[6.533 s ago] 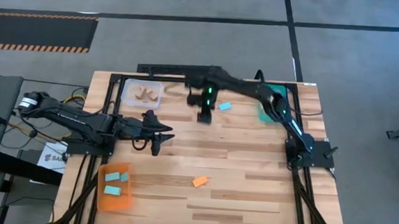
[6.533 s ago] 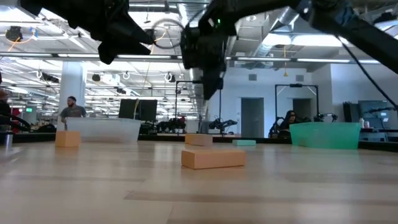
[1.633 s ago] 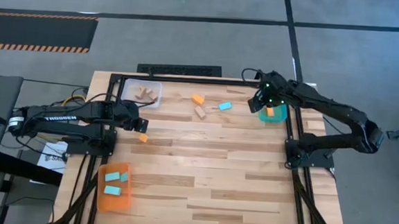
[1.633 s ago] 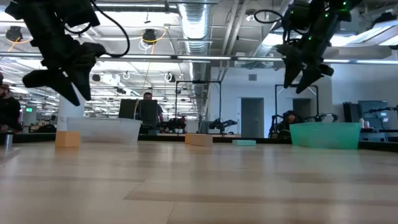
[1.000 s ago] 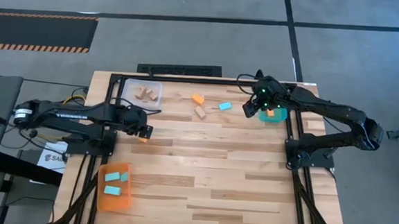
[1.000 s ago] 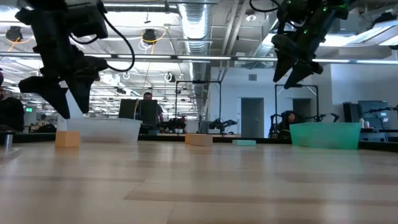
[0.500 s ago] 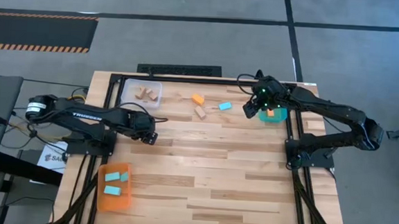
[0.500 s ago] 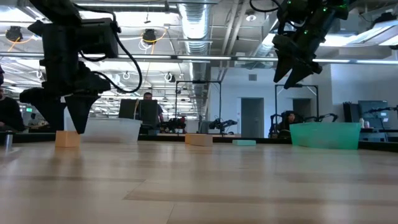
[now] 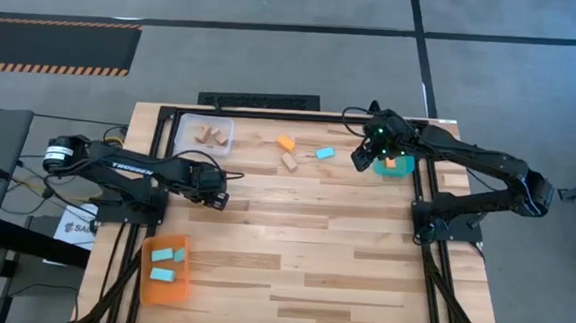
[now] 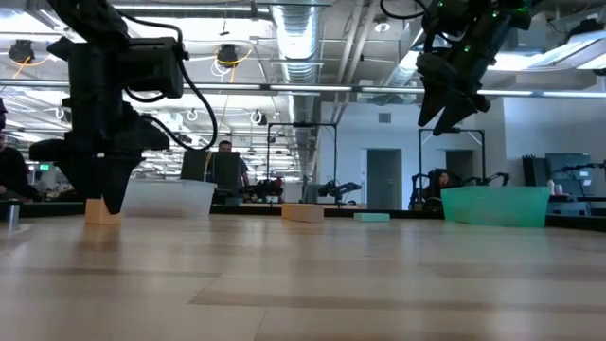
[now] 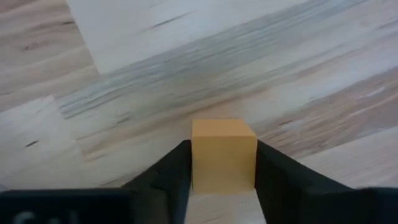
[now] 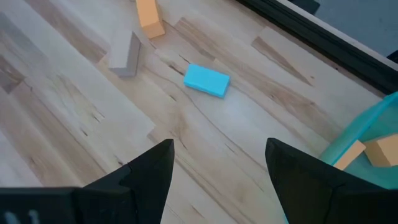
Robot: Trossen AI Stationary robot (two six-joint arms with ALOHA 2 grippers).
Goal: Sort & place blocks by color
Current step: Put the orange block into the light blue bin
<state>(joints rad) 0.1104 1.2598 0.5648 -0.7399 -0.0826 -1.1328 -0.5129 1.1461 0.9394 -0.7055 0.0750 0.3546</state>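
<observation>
The left end effector has dropped and now pinches an orange block on the table.

A: Floor?
B: Grey concrete floor, hazard-striped mat upper left.
A: Low view?
B: Open workshop, ceiling ducts, strip lights, grey door centre-right, seated person behind.
</observation>
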